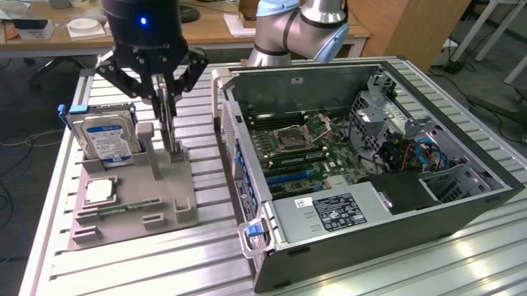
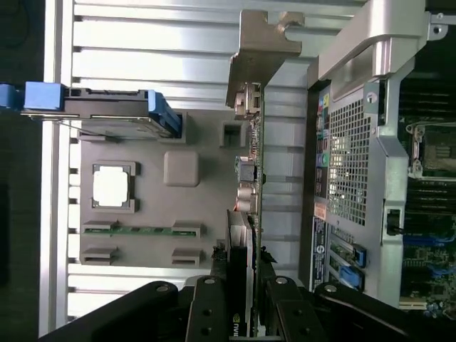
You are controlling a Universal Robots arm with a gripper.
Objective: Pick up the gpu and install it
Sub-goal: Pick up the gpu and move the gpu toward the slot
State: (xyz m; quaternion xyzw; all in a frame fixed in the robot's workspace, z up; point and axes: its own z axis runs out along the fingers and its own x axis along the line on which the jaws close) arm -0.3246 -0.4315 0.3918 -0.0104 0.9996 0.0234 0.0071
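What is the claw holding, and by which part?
The gpu, pinched by the claw on its upper edge, at the end away from its silver bracket.

Gripper (image 1: pixel 167 98) points straight down, fingers pinched on the gpu (image 1: pixel 173 132); arm (image 1: pixel 300 28) bent behind

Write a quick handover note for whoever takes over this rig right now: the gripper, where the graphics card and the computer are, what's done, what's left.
Gripper: closed on the top edge of the graphics card, directly above the gray stand.
Graphics card: upright and edge-on, with its lower end at the stand's slot. I cannot tell whether it is clear of the slot.
Computer case: open, to the exterior view's right of the stand, with its circuit board exposed.
Done: the card is gripped.
Left: the card is not yet in the case, so the install is not done.
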